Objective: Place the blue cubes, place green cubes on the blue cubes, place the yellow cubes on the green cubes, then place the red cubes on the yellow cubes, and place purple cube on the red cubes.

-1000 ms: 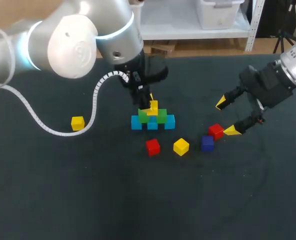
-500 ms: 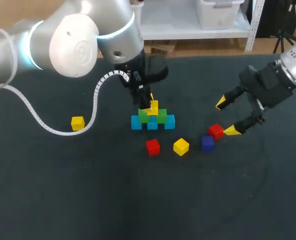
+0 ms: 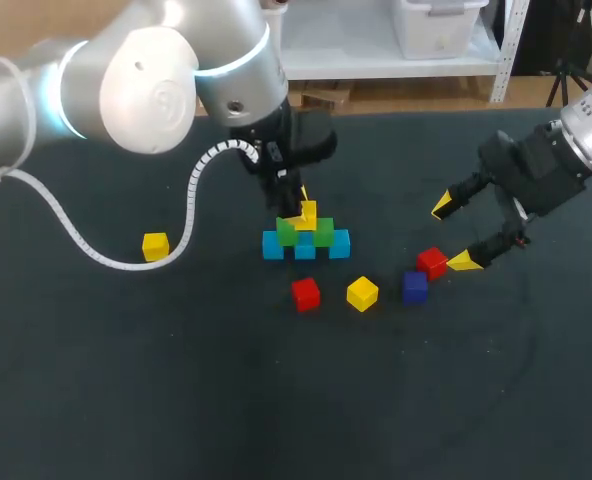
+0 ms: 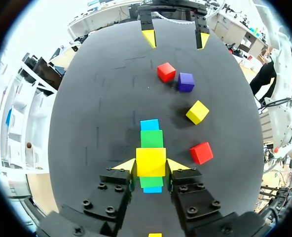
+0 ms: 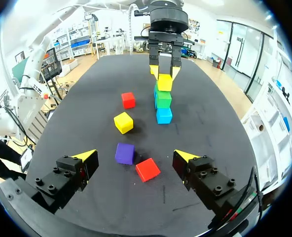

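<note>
Three blue cubes (image 3: pixel 305 248) lie in a row mid-table with two green cubes (image 3: pixel 322 233) on top. A yellow cube (image 3: pixel 306 214) (image 4: pixel 151 161) rests at the top of this pile, and my left gripper (image 3: pixel 303 205) (image 4: pixel 151 166) is shut on it from above. A red cube (image 3: pixel 305 293), another yellow cube (image 3: pixel 362 293), a purple cube (image 3: pixel 415 286) and a second red cube (image 3: pixel 432 262) lie loose in front of the pile. My right gripper (image 3: pixel 453 233) (image 5: pixel 136 158) stands open just right of that red cube (image 5: pixel 147 170).
One more yellow cube (image 3: pixel 155 245) sits alone at the left, beside the left arm's white cable (image 3: pixel 66 228). The dark table (image 3: pixel 276 400) stretches bare toward the front edge.
</note>
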Controlling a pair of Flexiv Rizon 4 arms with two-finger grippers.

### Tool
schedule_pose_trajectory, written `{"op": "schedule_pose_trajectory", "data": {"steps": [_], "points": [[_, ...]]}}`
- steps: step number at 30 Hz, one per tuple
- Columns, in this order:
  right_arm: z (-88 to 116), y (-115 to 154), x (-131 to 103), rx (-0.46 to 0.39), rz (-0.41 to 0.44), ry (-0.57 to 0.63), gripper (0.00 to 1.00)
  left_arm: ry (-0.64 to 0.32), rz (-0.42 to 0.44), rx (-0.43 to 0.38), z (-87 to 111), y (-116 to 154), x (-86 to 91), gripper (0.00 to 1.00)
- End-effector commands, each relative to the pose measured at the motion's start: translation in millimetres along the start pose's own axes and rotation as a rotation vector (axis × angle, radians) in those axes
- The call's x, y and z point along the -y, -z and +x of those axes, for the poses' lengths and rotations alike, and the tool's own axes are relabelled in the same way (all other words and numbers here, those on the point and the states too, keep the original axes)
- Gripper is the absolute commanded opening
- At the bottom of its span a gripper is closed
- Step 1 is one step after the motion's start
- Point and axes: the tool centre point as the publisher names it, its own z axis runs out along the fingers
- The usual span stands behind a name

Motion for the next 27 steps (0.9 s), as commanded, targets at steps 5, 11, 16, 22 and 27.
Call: {"op": "schedule_pose_trajectory", "data": {"steps": [5, 11, 16, 22, 27], "points": [[0.3, -0.6, 0.8, 0.002, -0.001, 0.001, 1.00, 0.002, 0.007, 0.000, 2.8, -0.6, -1.3, 0.11], [0.3, -0.6, 0.8, 0.002, -0.001, 0.001, 1.00, 0.002, 0.009, 0.002, 2.6, -1.1, -1.1, 0.13], [0.3, -0.6, 0.8, 0.002, -0.001, 0.001, 1.00, 0.001, 0.007, 0.003, 1.7, -1.0, -2.2, 0.13], [0.3, -0.6, 0.8, 0.002, -0.001, 0.001, 1.00, -0.002, 0.008, 0.003, 0.8, -1.6, -2.6, 0.13], [0.3, -0.6, 0.8, 0.002, -0.001, 0.001, 1.00, -0.001, 0.010, 0.004, 0.8, -2.0, -2.4, 0.18]]}}
